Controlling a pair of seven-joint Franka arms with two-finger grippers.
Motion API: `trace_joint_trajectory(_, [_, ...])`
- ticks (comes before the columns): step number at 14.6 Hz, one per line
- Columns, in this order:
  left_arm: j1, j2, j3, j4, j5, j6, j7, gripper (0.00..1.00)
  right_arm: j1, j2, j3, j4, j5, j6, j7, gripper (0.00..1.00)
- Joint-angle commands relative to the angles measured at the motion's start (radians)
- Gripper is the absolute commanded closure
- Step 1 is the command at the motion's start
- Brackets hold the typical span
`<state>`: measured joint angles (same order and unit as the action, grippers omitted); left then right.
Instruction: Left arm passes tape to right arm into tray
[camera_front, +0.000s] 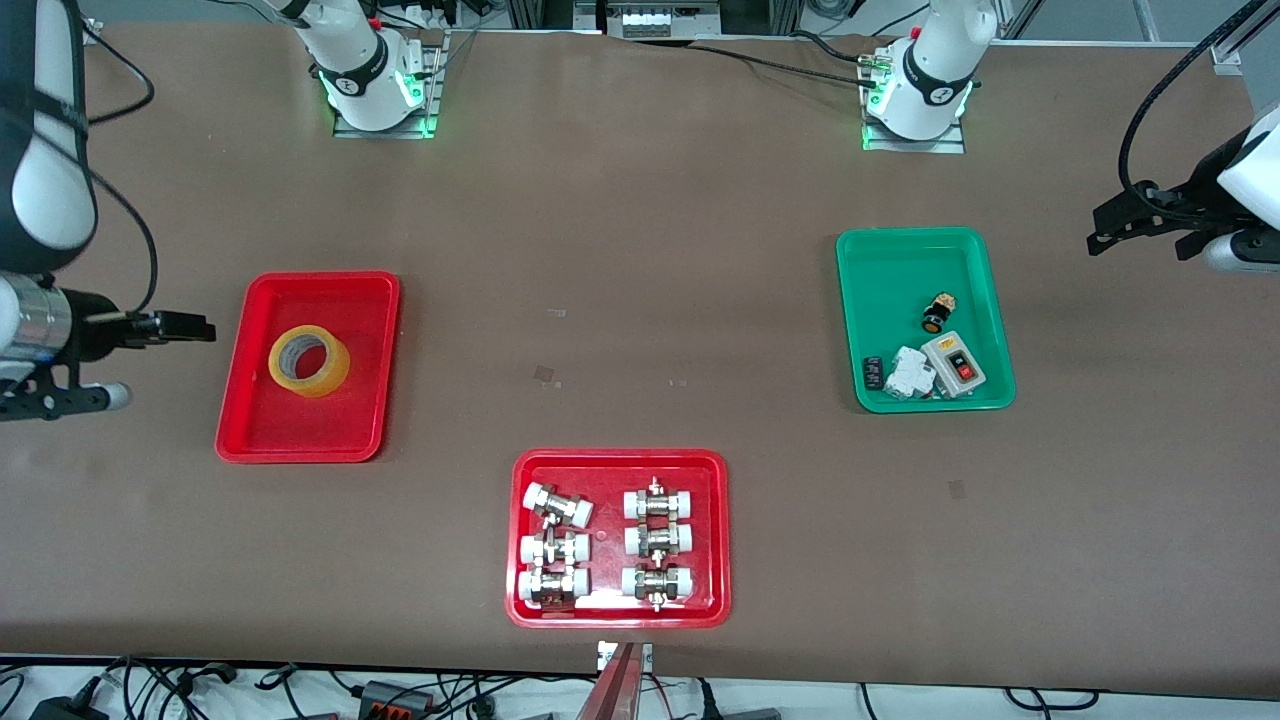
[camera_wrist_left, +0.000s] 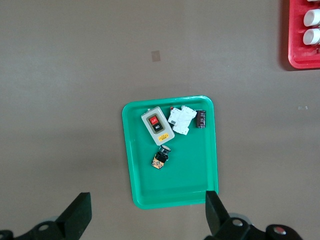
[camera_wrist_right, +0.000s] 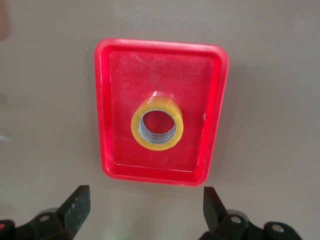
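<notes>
Tape (camera_front: 309, 361) already lies in the plain red tray (camera_front: 243, 420) toward the right arm's end of the table, resting flat with its core hole facing up, so its axis stands roughly upright and no side of the roll is longer than another. By that, the placing looks done, and I judge little of the task remains beyond the arms drawing clear.

Right gripper (camera_front: 185, 327) hovers off the tray's edge at the table's end, fingers spread and empty; the tape lies from it toward the table's middle, and this arm is by far the nearer one. Left gripper (camera_front: 1125, 225) hangs at the table's other end near the green tray (camera_front: 850, 320), well apart from the tape, also spread and holding nothing.

From the front both arms and all three trays show together, including the red tray of fittings (camera_front: 522, 610) nearest the camera, yet the grippers are seen edge-on. The right wrist view looks straight down on the tape (camera_wrist_right: 157, 127), just off the middle of its tray (camera_wrist_right: 102, 125), with the two fingertips (camera_wrist_right: 77, 205) wide apart at the frame edge. The left wrist view shows the green tray (camera_wrist_left: 131, 165) with its switch parts, a corner of the red tray of fittings and no tape at all
</notes>
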<state>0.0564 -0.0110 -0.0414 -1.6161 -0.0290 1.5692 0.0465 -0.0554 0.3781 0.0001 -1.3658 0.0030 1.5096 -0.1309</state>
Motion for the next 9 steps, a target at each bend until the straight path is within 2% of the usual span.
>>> trace_joint_trajectory(1, [0.003,0.01,-0.005,0.03,-0.012,-0.02,0.004,0.0,0.015,0.024,-0.002,0.147,-0.031,-0.046,0.037,0.0])
trace_joint_trajectory(3, [-0.006,0.014,-0.011,0.048,-0.014,-0.027,0.004,0.0,0.011,0.027,-0.002,0.192,-0.028,-0.04,0.049,0.0])
trace_joint_trajectory(9, [-0.007,0.017,-0.014,0.062,-0.014,-0.057,0.004,0.0,0.017,0.005,-0.002,0.188,-0.025,0.033,0.114,0.0])
